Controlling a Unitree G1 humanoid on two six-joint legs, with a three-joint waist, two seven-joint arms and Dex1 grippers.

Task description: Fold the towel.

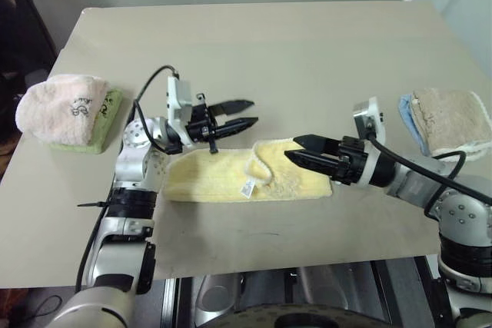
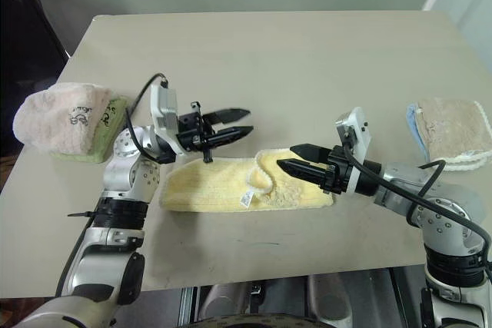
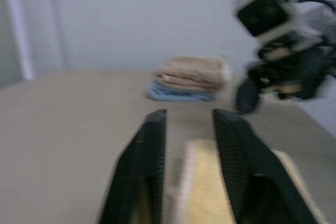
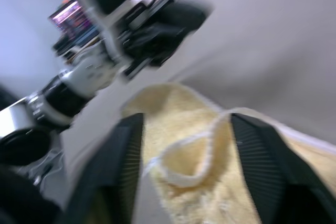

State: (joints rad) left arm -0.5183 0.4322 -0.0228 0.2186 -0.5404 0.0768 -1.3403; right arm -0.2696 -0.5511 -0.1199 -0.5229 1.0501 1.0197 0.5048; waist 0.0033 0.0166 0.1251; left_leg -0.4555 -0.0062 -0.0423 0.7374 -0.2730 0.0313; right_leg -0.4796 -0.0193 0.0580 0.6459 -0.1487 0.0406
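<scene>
Across the frame's middle, the towel [image 1: 250, 178] is lying folded; left gripper [image 1: 244, 113] and right gripper [image 1: 295, 148] are hovering open, empty.

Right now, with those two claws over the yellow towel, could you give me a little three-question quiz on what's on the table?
1. True or false: the yellow towel hangs in the air from a claw.
2. Which stack lies on the robot's left: A the pink towel, B the beige towel?
3. What small white thing shows at the yellow towel's near edge?

Key: 1 false, it lies on the table; 2 A; 3 a tag.
</scene>
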